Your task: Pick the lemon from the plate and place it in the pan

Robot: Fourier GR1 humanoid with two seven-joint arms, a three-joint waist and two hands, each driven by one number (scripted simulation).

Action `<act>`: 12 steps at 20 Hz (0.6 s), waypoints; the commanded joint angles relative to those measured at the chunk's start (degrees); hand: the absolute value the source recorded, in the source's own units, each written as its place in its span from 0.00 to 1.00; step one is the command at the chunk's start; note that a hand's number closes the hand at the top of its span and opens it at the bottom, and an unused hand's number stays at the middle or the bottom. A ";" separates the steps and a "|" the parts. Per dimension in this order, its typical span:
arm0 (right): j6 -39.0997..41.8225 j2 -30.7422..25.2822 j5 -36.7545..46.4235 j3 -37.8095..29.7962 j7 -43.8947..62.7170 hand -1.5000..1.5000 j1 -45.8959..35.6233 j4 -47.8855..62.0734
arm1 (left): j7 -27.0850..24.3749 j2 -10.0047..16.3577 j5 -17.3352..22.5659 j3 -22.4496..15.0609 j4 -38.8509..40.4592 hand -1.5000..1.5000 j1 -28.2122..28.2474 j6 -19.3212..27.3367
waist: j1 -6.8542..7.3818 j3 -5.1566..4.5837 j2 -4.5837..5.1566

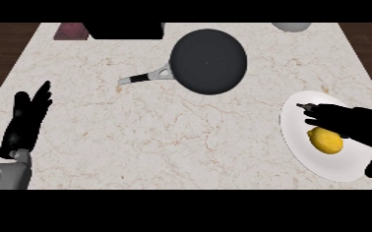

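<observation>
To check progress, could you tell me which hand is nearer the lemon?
Right. The right hand is over the plate, right at the lemon; the left hand rests across the counter, far left.

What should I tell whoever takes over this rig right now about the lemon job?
Left hand: open, resting at the left edge of the counter.
Right hand: open, over the plate, right beside the lemon, fingers not curled round it.
Lemon: on the plate, at the right.
Pan: top centre, nothing in it, handle pointing left.
Done: the reach to the lemon.
Left: grasp, lift, carry to the pan, release.
</observation>
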 commanded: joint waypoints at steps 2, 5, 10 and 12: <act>3.58 2.50 2.67 -1.97 -1.25 0.00 -1.42 -0.35 | -0.40 -0.04 -1.15 1.05 -1.57 0.50 1.85 -1.71 | 0.03 -0.02 -0.04; -0.38 4.76 5.30 -1.23 -2.77 0.00 -0.67 3.28 | -2.64 -2.02 -2.56 1.50 6.41 0.50 -3.73 0.11 | -0.16 -0.02 0.05; 5.64 3.74 6.58 -3.02 -1.07 0.00 0.50 -1.89 | -1.87 -2.65 -3.21 1.98 3.95 0.50 -2.33 -0.11 | -0.38 -0.04 -0.05; 1.00 6.99 10.08 -3.07 -2.02 0.00 -1.80 5.08 | -1.05 -1.01 -1.15 3.79 -0.46 0.50 0.55 -3.21 | 0.04 -0.02 -0.03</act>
